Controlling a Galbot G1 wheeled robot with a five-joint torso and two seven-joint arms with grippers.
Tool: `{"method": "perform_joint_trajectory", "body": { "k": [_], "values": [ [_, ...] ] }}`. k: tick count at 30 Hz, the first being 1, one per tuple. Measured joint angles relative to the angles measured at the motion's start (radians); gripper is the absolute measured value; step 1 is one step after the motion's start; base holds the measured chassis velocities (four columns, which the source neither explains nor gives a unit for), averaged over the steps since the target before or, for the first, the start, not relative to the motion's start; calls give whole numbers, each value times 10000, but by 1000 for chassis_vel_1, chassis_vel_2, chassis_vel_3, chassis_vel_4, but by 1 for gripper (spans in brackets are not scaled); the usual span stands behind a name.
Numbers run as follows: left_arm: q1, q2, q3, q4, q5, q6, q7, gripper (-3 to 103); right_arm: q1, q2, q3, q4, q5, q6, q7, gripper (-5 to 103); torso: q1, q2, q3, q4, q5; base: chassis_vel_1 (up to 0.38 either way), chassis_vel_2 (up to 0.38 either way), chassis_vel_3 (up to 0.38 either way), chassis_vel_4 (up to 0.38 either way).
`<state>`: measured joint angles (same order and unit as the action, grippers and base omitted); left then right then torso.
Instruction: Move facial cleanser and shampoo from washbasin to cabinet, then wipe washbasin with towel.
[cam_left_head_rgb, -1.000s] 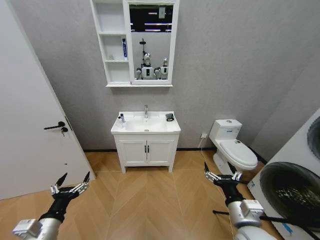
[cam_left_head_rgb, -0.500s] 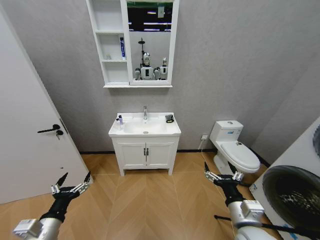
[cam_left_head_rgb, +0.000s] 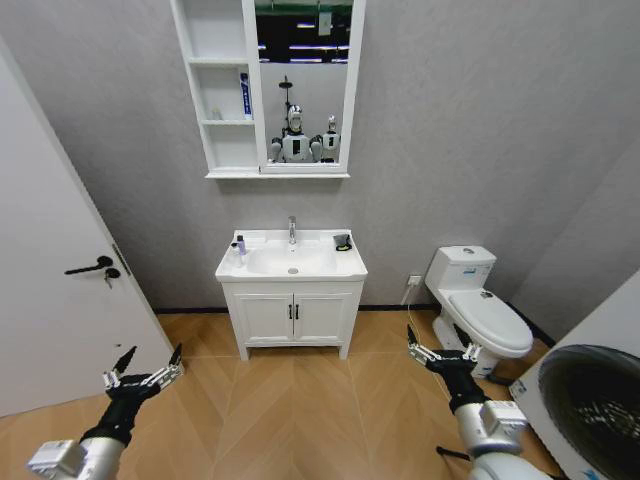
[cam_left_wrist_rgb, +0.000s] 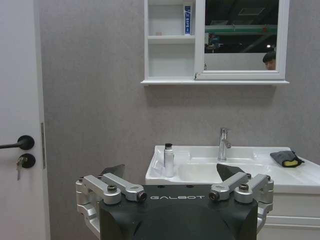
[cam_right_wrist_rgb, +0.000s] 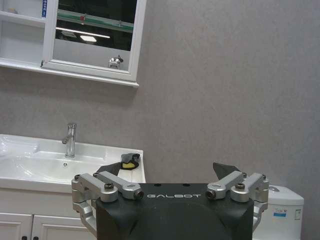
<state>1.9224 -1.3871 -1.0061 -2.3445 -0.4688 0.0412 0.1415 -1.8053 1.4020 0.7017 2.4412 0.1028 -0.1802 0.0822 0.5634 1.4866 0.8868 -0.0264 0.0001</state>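
The white rectangular ceramic washbasin (cam_left_head_rgb: 291, 262) sits on a white two-door vanity with black handles (cam_left_head_rgb: 293, 318) against the grey wall, its oval bowl bare around the drain below the chrome tap (cam_left_head_rgb: 292, 229). On the basin's left rim stands a small silver bottle with a black cap (cam_left_wrist_rgb: 169, 160); on the right rear corner lies the small dark grey folded towel (cam_left_wrist_rgb: 283, 158), with a patch of yellow showing on it. Above, the white wall-hung cabinet of three open shelves (cam_left_head_rgb: 222, 90) adjoins a white-framed mirror (cam_left_head_rgb: 304, 85); the middle shelf holds an upright white-and-blue tube (cam_left_head_rgb: 245, 95), and the lowest shelf looks bare. The left hand (cam_left_head_rgb: 145, 371) and the right hand (cam_left_head_rgb: 440, 349) hover high over the wooden floor, well apart from the basin, each with fingers spread wide and holding nothing. A white toilet (cam_left_head_rgb: 480, 312) stands to the right of the vanity.
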Motion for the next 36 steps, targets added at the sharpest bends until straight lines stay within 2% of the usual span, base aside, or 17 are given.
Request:
{"method": "perform_joint_trajectory", "body": {
  "k": [36],
  "values": [
    [-72, -191, 413, 99, 295, 5, -2, 100, 80, -7, 9, -341, 28, 116, -47, 100, 1, -1, 0, 0, -3, -208, 203, 215, -206]
  ]
}}
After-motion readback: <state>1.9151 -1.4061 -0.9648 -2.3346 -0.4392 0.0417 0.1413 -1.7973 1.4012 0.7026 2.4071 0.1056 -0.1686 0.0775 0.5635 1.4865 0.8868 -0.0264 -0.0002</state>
